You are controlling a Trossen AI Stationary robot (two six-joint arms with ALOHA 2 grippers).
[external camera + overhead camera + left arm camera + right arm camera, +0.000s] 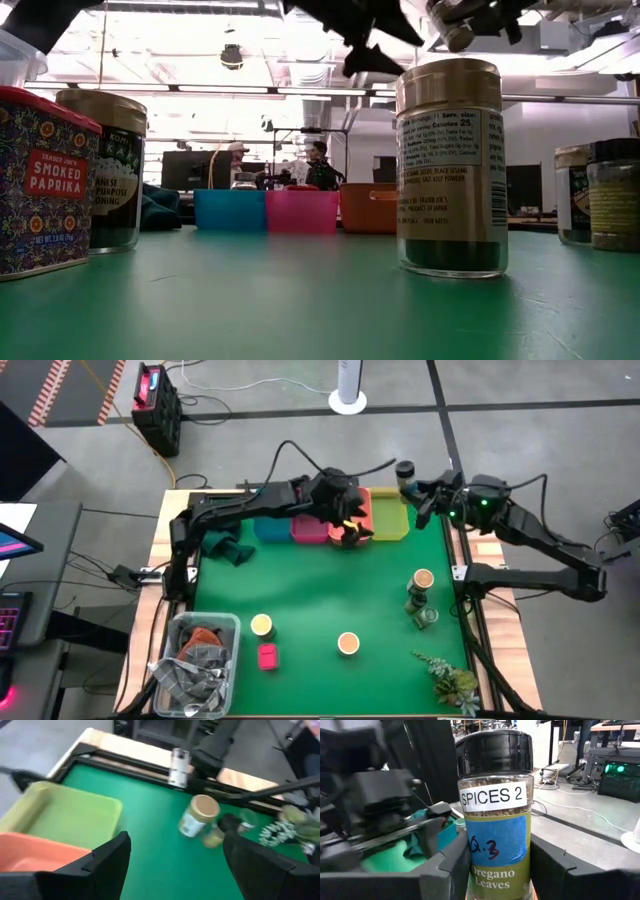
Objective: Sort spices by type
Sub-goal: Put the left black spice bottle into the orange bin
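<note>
My right gripper (412, 485) is shut on a glass oregano jar (495, 815) with a black lid, held high above the table's far right corner. My left gripper (175, 865) hangs open over the orange bin (360, 510) beside the yellow bin (392, 520), with nothing between its fingers. Other spices stand upright on the green table: a tan-lidded jar (423, 578) with two dark-lidded jars (418, 600) beside it at the right, a yellow-lidded jar (261, 625), a pink box (267, 656) and another tan-lidded jar (348, 644) near the front. My right gripper pinches the oregano jar's lower body (497, 880) between its two fingers (445, 870), one on each side. The fingers come at it roughly level from the table's right. The jar stands upright in the hold, lid up, lifted clear of the table.
A blue bin (270, 528) and a pink bin (308, 530) stand next to the orange one along the far edge. A dark green cloth (225, 548) lies at far left, a clear bin (195, 660) of rags at near left, a plant sprig (450, 680) at near right.
</note>
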